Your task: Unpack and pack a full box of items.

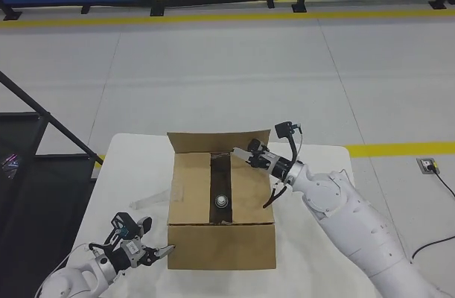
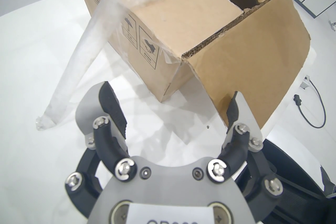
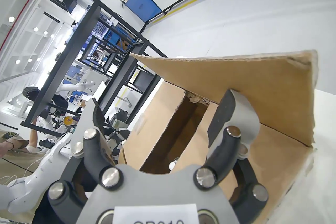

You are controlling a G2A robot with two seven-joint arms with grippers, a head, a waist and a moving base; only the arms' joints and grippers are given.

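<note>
The brown cardboard box (image 1: 221, 216) sits upright mid-table on the white table (image 1: 138, 164), its two long top flaps folded nearly flat with a dark slot (image 1: 220, 179) running between them. Down in that slot, a small white round-topped item (image 1: 222, 200) peeks up. The far end flap (image 1: 218, 141) stands raised, and a clear tape strip (image 2: 78, 59) trails off one side wall down to the tabletop.

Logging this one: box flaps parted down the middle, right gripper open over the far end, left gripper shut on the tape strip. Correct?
No: the left gripper is open and empty, the tape strip untouched beside it, per the left wrist view. The rest holds.
</note>
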